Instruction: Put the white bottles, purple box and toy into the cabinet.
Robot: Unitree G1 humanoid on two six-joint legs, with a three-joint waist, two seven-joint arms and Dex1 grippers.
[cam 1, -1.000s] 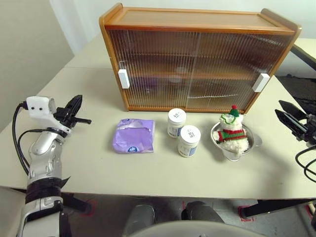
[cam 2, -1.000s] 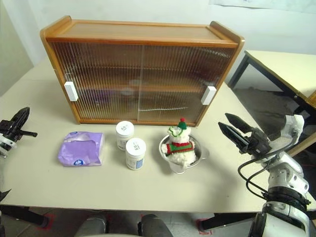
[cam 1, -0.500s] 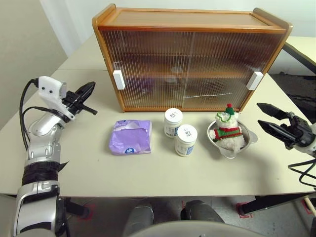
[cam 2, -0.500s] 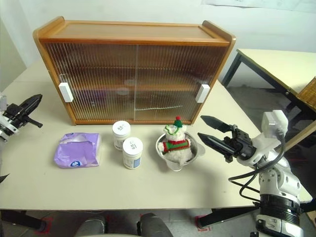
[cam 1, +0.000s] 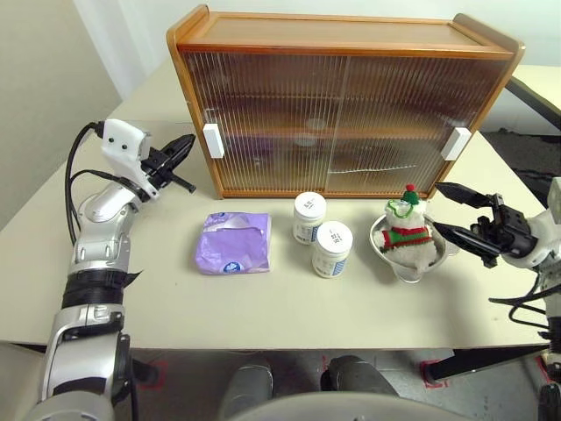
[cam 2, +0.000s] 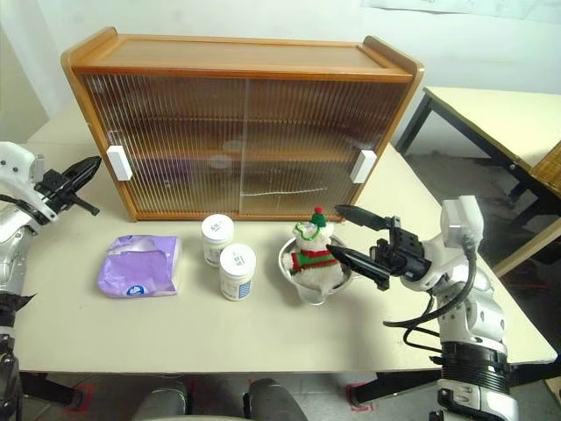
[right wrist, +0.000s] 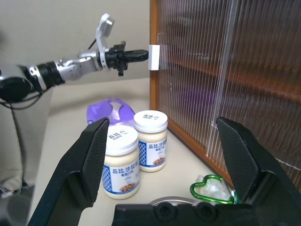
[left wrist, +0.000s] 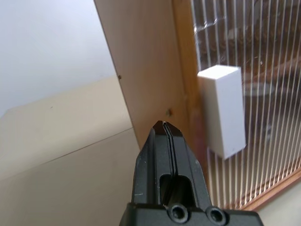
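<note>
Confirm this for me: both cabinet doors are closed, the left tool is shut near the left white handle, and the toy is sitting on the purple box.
One thing is wrong: the toy sits in a shallow metal bowl, not on the purple box, which lies apart, left of the white bottles. The left eye view shows this. The rest holds: both cabinet doors are closed, and the left tool is shut near the left white handle.

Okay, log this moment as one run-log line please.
left tool: shut, tips near cabinet's left white handle | right tool: open beside toy in bowl | cabinet: doors closed | white bottles, purple box: on table
</note>
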